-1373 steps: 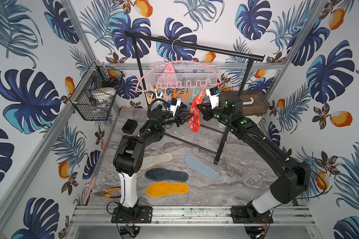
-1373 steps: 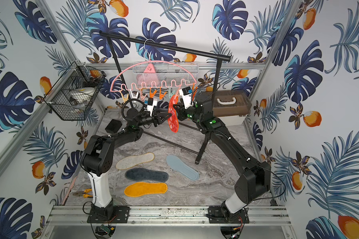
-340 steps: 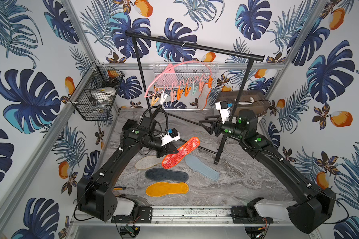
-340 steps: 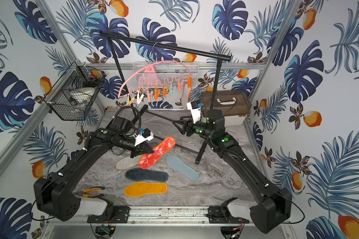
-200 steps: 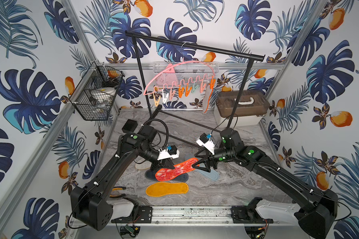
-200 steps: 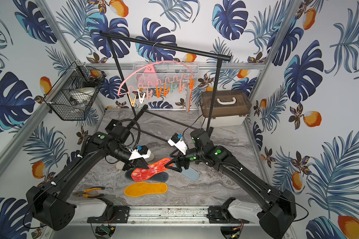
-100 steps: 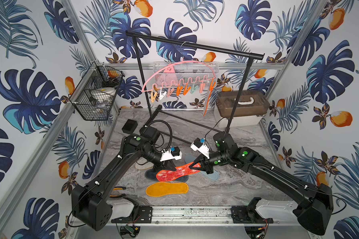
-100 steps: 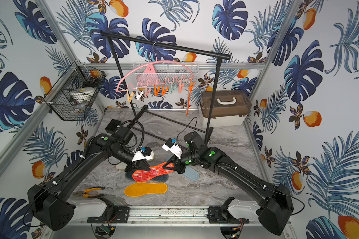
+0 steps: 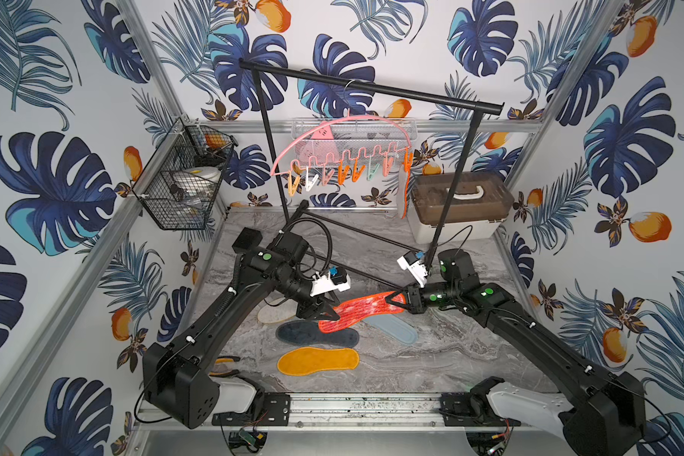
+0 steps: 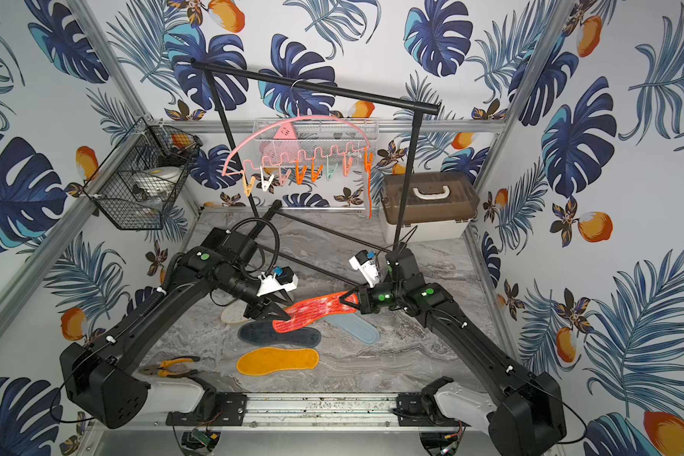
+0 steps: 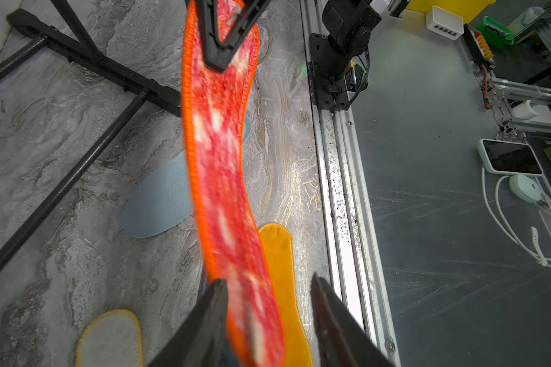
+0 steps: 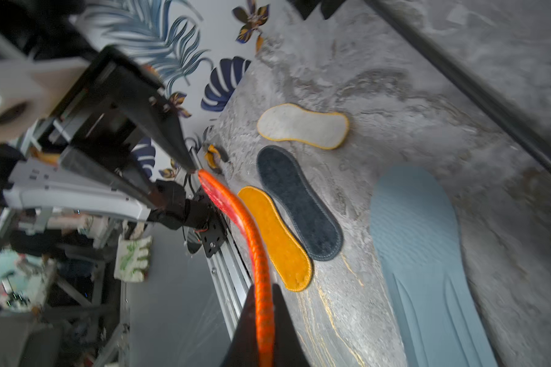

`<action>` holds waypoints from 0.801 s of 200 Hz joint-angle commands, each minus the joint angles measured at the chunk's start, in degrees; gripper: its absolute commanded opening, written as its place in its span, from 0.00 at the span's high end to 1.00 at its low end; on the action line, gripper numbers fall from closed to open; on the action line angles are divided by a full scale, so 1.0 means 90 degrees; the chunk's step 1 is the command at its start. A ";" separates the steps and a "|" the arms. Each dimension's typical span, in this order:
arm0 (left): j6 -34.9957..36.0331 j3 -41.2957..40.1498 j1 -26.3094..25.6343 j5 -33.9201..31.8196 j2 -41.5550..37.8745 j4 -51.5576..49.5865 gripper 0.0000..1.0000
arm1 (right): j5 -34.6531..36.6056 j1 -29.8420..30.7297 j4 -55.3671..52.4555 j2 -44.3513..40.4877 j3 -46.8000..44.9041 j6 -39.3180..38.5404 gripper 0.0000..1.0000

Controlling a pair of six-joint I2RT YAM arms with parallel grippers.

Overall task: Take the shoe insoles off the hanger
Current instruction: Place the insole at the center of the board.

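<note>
Fingers (image 12: 285, 333) of the right gripper (image 9: 389, 300) pinch the floppy red-orange mesh insole (image 9: 356, 312).

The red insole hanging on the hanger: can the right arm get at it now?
Probably not at once. The right pincer is shut on the other red insole well above the table. Once free, the way to the hanging insole at the hanger end looks open.

Six insoles: orange insole (image 9: 317, 360), navy insole (image 9: 305, 333), cream insole (image 9: 271, 316), blue-grey insole (image 9: 397, 329), plus two red-orange: mid-frame mesh insole (image 9: 366, 310), hanging mesh insole (image 9: 404, 193). One hanger (image 9: 344, 156).
</note>
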 commanded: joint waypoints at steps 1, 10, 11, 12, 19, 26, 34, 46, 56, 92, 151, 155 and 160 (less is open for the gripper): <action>-0.0491 -0.0071 0.0004 -0.0441 -0.0113 0.0403 0.41 | -0.0426 -0.0420 -0.0052 -0.0070 -0.0101 0.0707 1.00; -0.0635 -0.0193 0.0004 -0.0625 -0.0179 0.0592 0.38 | -0.0255 -0.0599 -0.0062 -0.0127 -0.0196 0.0886 1.00; -0.0645 -0.0207 0.0004 -0.0645 -0.0183 0.0611 0.38 | -0.0231 -0.0615 -0.0058 -0.0133 -0.0210 0.0906 1.00; -0.0656 -0.0214 0.0004 -0.0665 -0.0185 0.0630 0.37 | -0.0204 -0.0628 -0.0056 -0.0140 -0.0221 0.0941 1.00; -0.0741 -0.0279 0.0004 -0.0773 -0.0206 0.0732 0.37 | -0.0042 -0.0783 -0.0068 -0.0172 -0.0302 0.1119 1.00; -0.0797 -0.0309 0.0013 -0.0877 -0.0226 0.0795 0.36 | 0.0033 -0.0951 -0.0073 -0.0166 -0.0383 0.1297 1.00; -0.0822 -0.0347 0.0014 -0.0965 -0.0228 0.0805 0.36 | 0.0024 -0.1130 -0.0049 -0.0142 -0.0475 0.1473 1.00; -0.0827 -0.0394 0.0031 -0.1048 -0.0246 0.0820 0.35 | -0.0034 -0.1317 0.0072 -0.0134 -0.0655 0.1697 1.00; -0.0856 -0.0455 0.0052 -0.1098 -0.0279 0.0842 0.35 | -0.0055 -0.1451 0.0141 -0.0181 -0.0785 0.1805 1.00; -0.0827 -0.0659 0.0131 -0.1125 -0.0426 0.0884 0.35 | 0.0555 -0.1816 -0.0293 -0.0632 -0.0892 0.1880 1.00; -0.0756 -0.0579 0.0150 -0.0974 -0.0388 0.0765 0.34 | 0.1858 -0.3173 -0.2132 -0.1030 -0.0487 0.2037 1.00; -0.0745 -0.0574 0.0150 -0.0961 -0.0374 0.0744 0.34 | 0.1859 -0.3295 -0.2131 -0.1105 -0.0517 0.2079 1.00; -0.0735 -0.0549 0.0150 -0.0931 -0.0365 0.0721 0.34 | 0.1915 -0.3431 -0.2159 -0.1202 -0.0535 0.2148 1.00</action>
